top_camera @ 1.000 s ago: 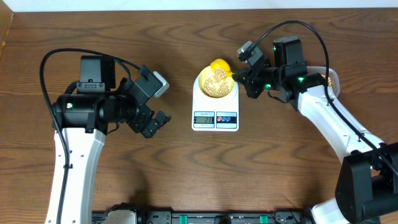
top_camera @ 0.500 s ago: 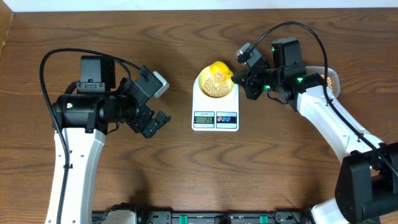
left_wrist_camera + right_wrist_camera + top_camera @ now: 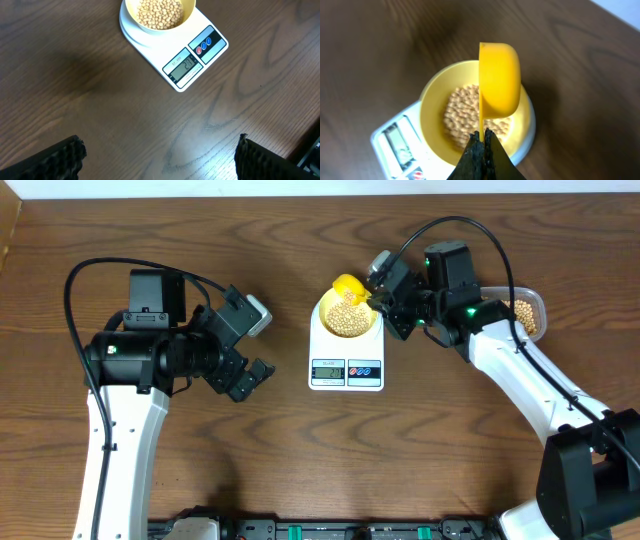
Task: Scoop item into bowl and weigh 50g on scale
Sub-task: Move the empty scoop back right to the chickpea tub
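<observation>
My right fingers [image 3: 470, 161] clench the yellow scoop [image 3: 499, 80], tipped on edge, possibly empty, over the bowl [image 3: 431, 102] of beans [image 3: 462, 117] on the scale [image 3: 395, 145]; my left fingers [image 3: 60, 160] gape released.

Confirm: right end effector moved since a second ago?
Yes. In the overhead view the right end effector shifted toward the scale, uncovering more of the tub.

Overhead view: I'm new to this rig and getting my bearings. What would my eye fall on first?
The yellow scoop, pinched by the right end effector and tipped on its side above the pale-yellow bowl of beans, stands out most. That bowl sits on the white scale at table centre. The left end effector hangs open to the left, holding nothing.
</observation>
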Controlling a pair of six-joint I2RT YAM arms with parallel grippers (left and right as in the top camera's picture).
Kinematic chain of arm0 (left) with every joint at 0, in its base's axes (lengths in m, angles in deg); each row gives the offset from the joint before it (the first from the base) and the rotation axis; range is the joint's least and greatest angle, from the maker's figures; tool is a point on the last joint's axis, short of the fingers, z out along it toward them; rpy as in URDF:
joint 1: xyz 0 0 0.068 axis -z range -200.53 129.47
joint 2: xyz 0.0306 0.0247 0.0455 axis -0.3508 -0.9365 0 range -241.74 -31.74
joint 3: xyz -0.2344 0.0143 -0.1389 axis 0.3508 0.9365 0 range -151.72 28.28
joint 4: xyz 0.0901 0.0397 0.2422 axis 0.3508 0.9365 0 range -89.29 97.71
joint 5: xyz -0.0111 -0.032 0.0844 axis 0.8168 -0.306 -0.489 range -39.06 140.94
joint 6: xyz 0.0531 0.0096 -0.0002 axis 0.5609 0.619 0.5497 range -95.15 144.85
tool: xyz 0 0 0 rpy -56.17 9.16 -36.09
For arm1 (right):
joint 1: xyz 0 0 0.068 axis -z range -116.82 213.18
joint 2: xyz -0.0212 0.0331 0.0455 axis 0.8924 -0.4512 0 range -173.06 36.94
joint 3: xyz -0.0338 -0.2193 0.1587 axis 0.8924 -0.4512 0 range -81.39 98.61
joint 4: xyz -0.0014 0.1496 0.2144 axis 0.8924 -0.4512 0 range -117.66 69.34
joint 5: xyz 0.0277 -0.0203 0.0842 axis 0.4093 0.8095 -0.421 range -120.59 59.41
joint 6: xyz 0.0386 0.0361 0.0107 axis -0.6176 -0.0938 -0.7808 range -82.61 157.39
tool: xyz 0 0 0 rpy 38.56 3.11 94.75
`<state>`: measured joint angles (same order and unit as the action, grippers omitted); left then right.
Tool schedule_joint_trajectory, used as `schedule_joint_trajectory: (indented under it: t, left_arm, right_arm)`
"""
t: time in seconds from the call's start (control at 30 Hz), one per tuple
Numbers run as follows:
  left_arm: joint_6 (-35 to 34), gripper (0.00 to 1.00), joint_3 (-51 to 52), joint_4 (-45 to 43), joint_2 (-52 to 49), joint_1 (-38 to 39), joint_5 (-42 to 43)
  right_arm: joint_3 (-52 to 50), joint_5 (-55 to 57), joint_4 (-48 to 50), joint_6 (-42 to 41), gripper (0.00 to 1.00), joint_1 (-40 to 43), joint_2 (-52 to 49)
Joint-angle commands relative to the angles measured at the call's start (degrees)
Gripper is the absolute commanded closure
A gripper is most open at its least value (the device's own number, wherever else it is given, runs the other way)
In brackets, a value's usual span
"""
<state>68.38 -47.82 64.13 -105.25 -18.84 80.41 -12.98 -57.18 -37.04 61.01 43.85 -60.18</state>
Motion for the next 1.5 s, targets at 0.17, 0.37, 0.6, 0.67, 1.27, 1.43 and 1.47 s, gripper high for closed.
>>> schedule_joint_trajectory:
  t: [0.17, 0.37, 0.6, 0.67, 1.27, 1.43, 1.47]
  left_arm:
    - [0.37, 0.02, 0.02, 0.17, -0.11, -0.24, 0.52]
    - [0.37, 0.02, 0.02, 0.17, -0.11, -0.24, 0.52]
    - [0.37, 0.02, 0.02, 0.17, -0.11, -0.24, 0.52]
    - [0.37, 0.02, 0.02, 0.17, -0.11, -0.24, 0.52]
    - [0.37, 0.02, 0.02, 0.17, -0.11, -0.24, 0.52]
    - [0.37, 0.02, 0.02, 0.17, -0.11, -0.24, 0.52]
    - [0.37, 0.02, 0.02, 0.17, -0.11, -0.24, 0.52]
  right_arm:
    - [0.07, 4.17, 1.9, 6.71, 0.99, -0.96, 0.09]
    - [0.15, 1.16, 4.02, 6.45, 0.99, 0.09, 5.05]
    - [0.15, 4.48, 1.88, 3.63, 0.99, 10.36, 18.34]
    - [0.15, 6.47, -1.29, 3.63, 0.99, 15.39, 20.74]
    - [0.09, 30.56, -26.6, -8.66, 0.99, 25.38, 8.02]
    - [0.09, 30.53, -25.38, -9.16, 0.99, 24.2, 3.61]
    - [0.09, 30.45, -24.7, -9.66, 0.98, 24.09, 2.86]
